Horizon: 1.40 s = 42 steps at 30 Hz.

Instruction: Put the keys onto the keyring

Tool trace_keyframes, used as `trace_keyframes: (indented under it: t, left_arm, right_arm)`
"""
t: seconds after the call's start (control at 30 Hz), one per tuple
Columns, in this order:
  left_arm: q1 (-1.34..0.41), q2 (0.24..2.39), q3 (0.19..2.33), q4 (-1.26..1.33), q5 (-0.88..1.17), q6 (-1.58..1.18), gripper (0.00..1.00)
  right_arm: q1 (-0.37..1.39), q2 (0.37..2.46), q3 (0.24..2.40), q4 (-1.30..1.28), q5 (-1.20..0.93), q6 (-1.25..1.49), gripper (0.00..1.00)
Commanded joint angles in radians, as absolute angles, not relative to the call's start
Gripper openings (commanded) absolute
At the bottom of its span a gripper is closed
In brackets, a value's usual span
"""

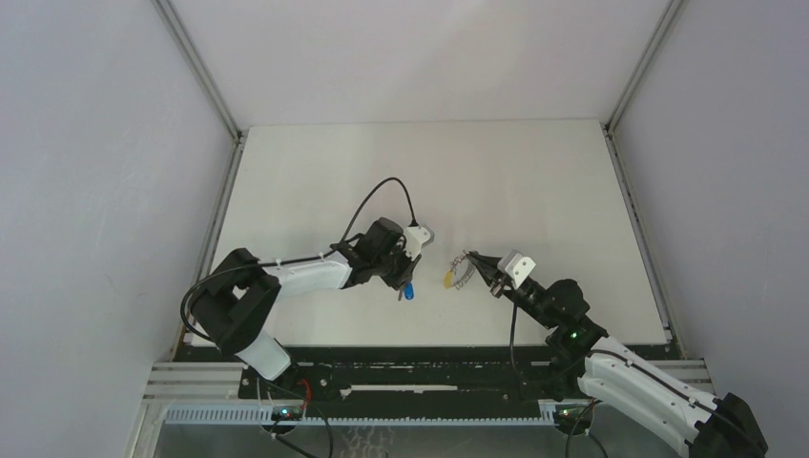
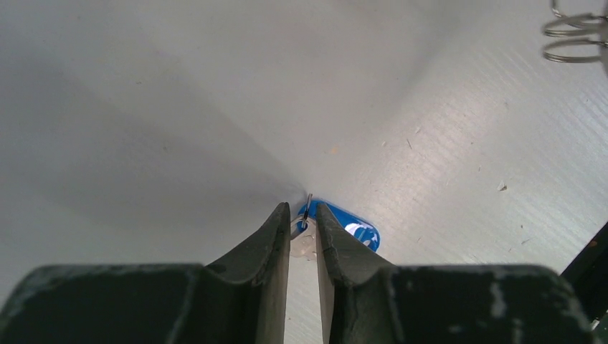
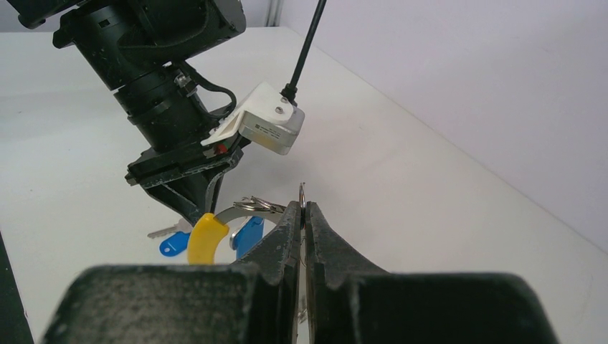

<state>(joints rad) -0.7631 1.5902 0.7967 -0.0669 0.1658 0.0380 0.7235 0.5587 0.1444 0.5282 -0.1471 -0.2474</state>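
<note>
Keyring (image 3: 206,238) has silvery wire loops and a yellow curve.

Inventory of my own parts:
- My left arm (image 1: 305,275): white shell on the long link, black joint housings.
- My right arm (image 1: 639,386): same white shell and black joints, with one small green light (image 1: 573,334).
- Left end effector (image 2: 302,211): two matte black tapered fingers, edges scuffed pale.
- Right end effector (image 3: 305,208): matching black fingers.
- Left wrist camera (image 3: 269,127): white box with a silver screw (image 3: 279,110), a small printed label, and a black cable (image 3: 306,44) plugged in on top.
</note>
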Motion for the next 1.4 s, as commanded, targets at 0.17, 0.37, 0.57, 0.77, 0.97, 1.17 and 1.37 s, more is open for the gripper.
trace_keyframes:
  t: [0.17, 0.37, 0.57, 0.77, 0.97, 1.17, 1.37]
  left_arm:
    - [-0.759, 1.606, 0.796, -0.057, 0.209, 0.061, 0.21]
    - [-0.758, 1.618, 0.801, -0.065, 0.209, 0.061, 0.2]
    - [-0.758, 1.61, 0.796, -0.075, 0.201, 0.062, 0.21]
    - [-0.758, 1.591, 0.788, -0.086, 0.183, 0.061, 0.23]
    - [-0.758, 1.579, 0.785, -0.086, 0.175, 0.063, 0.22]
    - [-0.758, 1.567, 0.781, -0.088, 0.165, 0.063, 0.2]
    - [-0.758, 1.541, 0.768, -0.09, 0.16, 0.063, 0.09]
  right_arm:
    - [0.732, 0.557, 0.158, 0.586, -0.158, -0.233, 0.0]
    - [0.732, 0.559, 0.159, 0.588, -0.16, -0.232, 0.0]
    - [0.732, 0.565, 0.159, 0.591, -0.164, -0.23, 0.0]
    - [0.732, 0.571, 0.16, 0.594, -0.166, -0.229, 0.0]
    - [0.732, 0.571, 0.162, 0.591, -0.168, -0.23, 0.0]
    - [0.732, 0.57, 0.161, 0.588, -0.166, -0.231, 0.0]
    - [0.732, 0.57, 0.163, 0.588, -0.168, -0.23, 0.0]
